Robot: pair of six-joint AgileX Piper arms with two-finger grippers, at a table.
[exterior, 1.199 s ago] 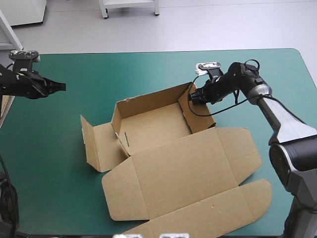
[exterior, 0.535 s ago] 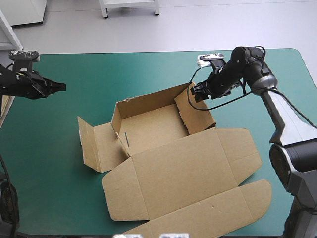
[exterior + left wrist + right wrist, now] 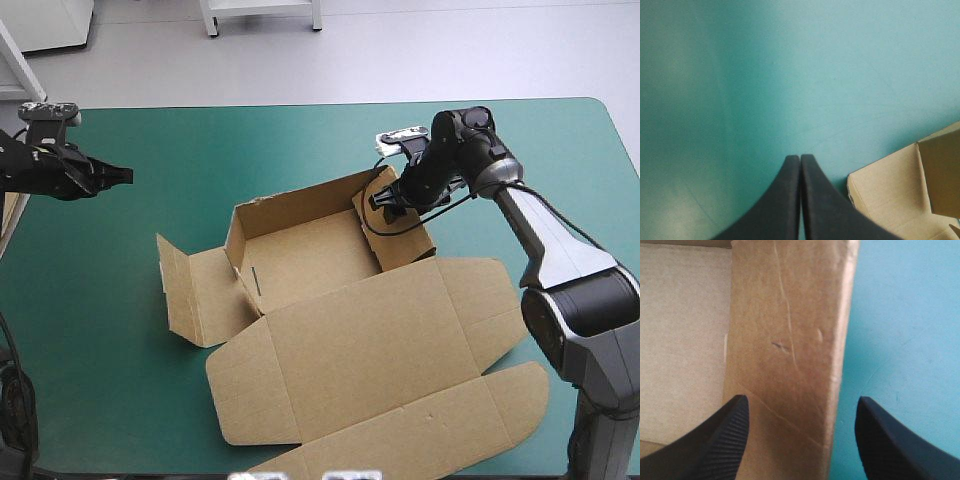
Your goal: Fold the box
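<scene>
The brown box [image 3: 310, 258] lies mid-table as an open tray, its far wall and right wall [image 3: 400, 238] raised. Its left flap [image 3: 195, 290] is spread outward and its lid [image 3: 380, 345] lies flat toward the near edge. My right gripper [image 3: 380, 200] hangs open over the far end of the right wall. In the right wrist view the wall [image 3: 790, 340] runs between the black fingers [image 3: 725, 435] of the right gripper [image 3: 800, 400], which stand apart. My left gripper [image 3: 122, 175] is shut, far left of the box, over bare cover. In the left wrist view the left gripper [image 3: 800, 157] has a box corner [image 3: 900, 195] beside it.
A strip of more brown board [image 3: 10, 215] shows at the table's left edge. Teal-green cover [image 3: 250, 150] lies bare between the box and the far edge, and also to the right of the box.
My right gripper moved only a little, over the far end of the box's right wall. The left flap shifted slightly. The left arm stayed still.
</scene>
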